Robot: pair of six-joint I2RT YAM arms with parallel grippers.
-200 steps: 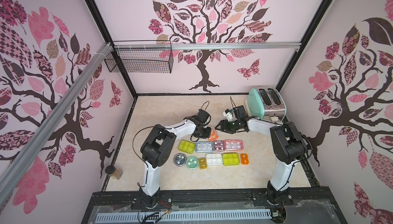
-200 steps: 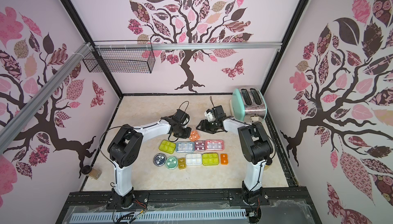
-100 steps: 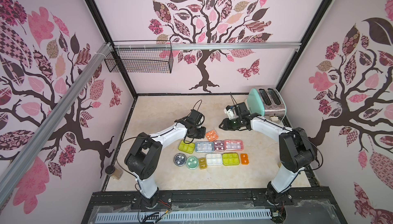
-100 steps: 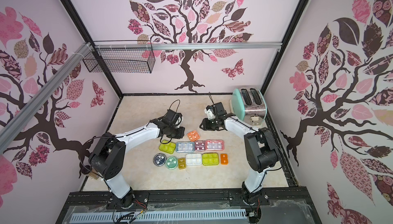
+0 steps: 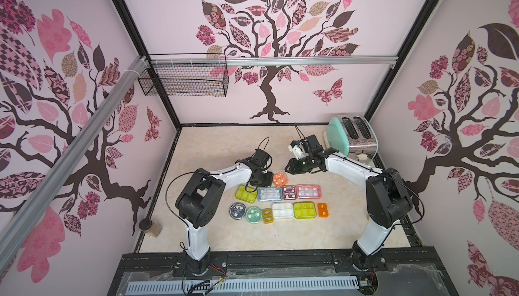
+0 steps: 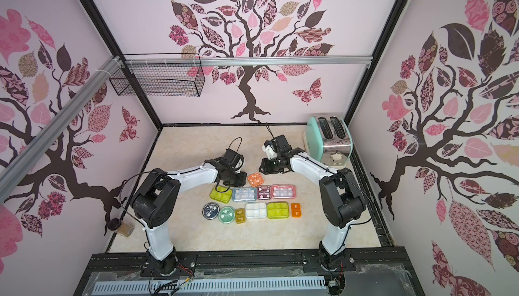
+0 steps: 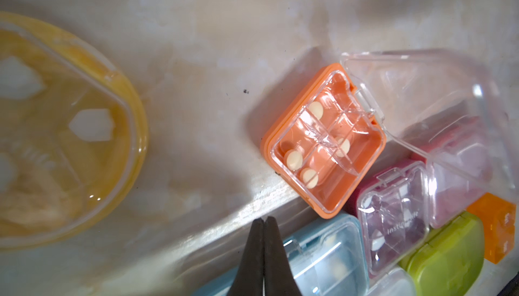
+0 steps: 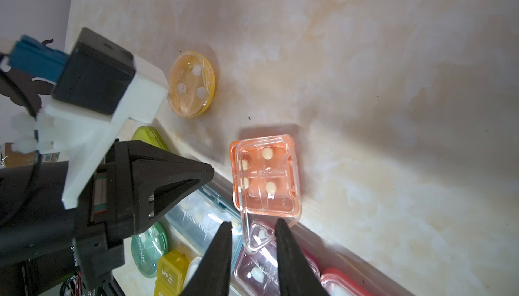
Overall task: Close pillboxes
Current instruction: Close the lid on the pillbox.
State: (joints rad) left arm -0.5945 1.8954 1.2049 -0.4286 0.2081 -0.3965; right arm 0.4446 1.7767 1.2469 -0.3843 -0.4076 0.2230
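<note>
1. One box is left to close: the small square orange plastic pillbox (image 7: 323, 142). It sits on the table (image 5: 224, 151) with pale pills inside, and its clear lid (image 7: 421, 97) stands open.
2. The two rows of small coloured plastic pillboxes (image 5: 282, 210) lie just beside the orange pillbox. In both top views all ten look shut, so most of the job seems done.
3. A round yellow plastic pillbox (image 8: 192, 83) lies near the orange pillbox, on the side away from the rows. Its lid looks down, but I cannot tell if it is snapped.
4. The left gripper (image 7: 264, 220) is pressed together and holds nothing. It is just beside the orange pillbox.
5. The right gripper (image 8: 254, 221) has its jaws a little apart. The clear lid's edge shows between them, but I cannot tell if they touch it.
6. The table is flat, cream and looks like stone. The pink walls (image 5: 196, 106) have a big painted tree (image 5: 269, 89). A mint-green toaster (image 5: 351, 137) stands well apart from the orange pillbox, in a back corner. A black wire basket (image 5: 185, 79) hangs on the wall.
</note>
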